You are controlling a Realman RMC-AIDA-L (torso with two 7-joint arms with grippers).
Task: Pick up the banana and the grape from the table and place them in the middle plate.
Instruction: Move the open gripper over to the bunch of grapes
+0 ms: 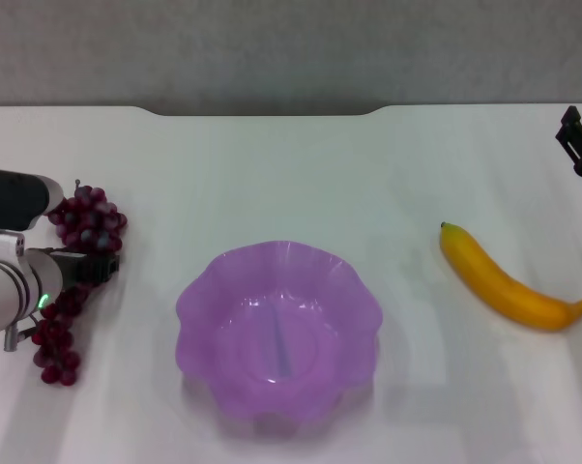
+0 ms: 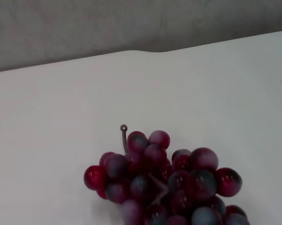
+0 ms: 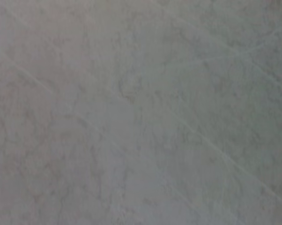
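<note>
The grape is a long dark red-purple bunch lying on the white table at the far left. My left gripper sits low over the middle of the bunch and hides that part. The bunch's stem end also shows in the left wrist view. The banana lies on the table at the right, its dark stem tip pointing to the back. The middle plate, purple with a wavy rim, stands empty between them. My right gripper hangs at the far right edge, behind the banana.
The table's back edge has a shallow notch against a grey wall. The right wrist view shows only a plain grey surface.
</note>
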